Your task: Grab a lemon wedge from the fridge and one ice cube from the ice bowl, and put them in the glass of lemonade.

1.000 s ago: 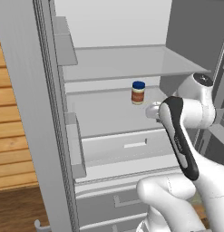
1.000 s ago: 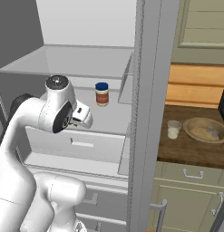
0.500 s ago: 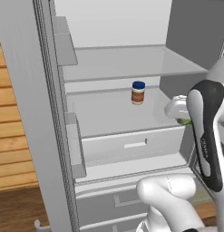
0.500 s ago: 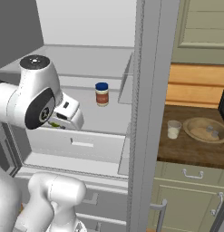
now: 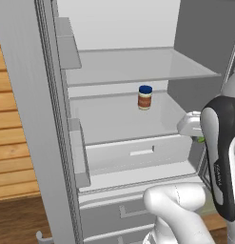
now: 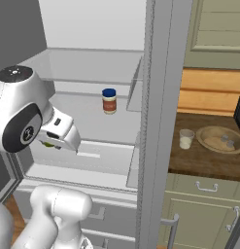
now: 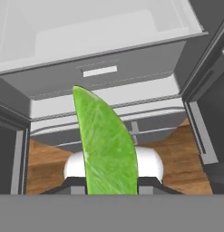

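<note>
The fridge [image 5: 114, 24] stands open in front of me. My gripper [image 7: 109, 181] is shut on the lemon wedge [image 7: 104, 140], a yellow-green slice that stands up between the fingers. In the base views the gripper [image 5: 199, 138] hangs just outside the fridge's lower shelf, at drawer height, and a bit of green lemon wedge [image 6: 48, 144] peeks out under the hand. On the wooden counter to the right of the fridge stand the glass of lemonade [image 6: 186, 139] and the tan ice bowl [image 6: 221, 139], which has ice cubes in it.
A brown jar with a blue lid [image 5: 144, 97] stands on the middle fridge shelf. A white drawer [image 7: 99, 70] sits below it. The fridge's open right door stands between my hand and the counter. Beige cabinets [image 6: 204, 194] lie under the counter.
The arm has drawn back out of the fridge and swung outward toward the base, carrying the lemon wedge. The jaws have kept the same grip.
</note>
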Robot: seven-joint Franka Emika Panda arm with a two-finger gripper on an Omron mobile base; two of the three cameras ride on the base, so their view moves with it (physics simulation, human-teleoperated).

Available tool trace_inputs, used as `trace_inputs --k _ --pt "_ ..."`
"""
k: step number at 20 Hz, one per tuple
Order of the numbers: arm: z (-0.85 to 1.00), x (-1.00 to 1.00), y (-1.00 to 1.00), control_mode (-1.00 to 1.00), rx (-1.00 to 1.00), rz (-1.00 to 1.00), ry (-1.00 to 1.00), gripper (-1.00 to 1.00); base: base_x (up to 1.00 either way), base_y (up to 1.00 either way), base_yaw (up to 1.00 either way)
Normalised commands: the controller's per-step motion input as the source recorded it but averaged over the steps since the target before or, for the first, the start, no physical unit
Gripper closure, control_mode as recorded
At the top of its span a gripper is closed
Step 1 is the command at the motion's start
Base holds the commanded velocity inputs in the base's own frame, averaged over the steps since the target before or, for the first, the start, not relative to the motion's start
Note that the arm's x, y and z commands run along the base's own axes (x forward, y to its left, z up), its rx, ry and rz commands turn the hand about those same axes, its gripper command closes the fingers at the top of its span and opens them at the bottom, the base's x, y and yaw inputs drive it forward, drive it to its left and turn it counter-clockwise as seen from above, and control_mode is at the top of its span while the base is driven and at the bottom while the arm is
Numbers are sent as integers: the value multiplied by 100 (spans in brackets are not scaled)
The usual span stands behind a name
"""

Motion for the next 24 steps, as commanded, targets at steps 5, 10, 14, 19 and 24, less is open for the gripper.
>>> trace_inputs --k 5,10,14,19,24 --pt "0 -1 0 -100 0 0 0 100 0 0 0" --pt "0 0 0 100 0 0 0 100 -93 -1 -6" --pt "0 0 0 100 0 0 0 100 -100 -5 -11" --pt "0 0 0 100 0 0 0 100 -86 -67 -35" --pt "0 0 0 100 0 0 0 100 -1 -81 -49"
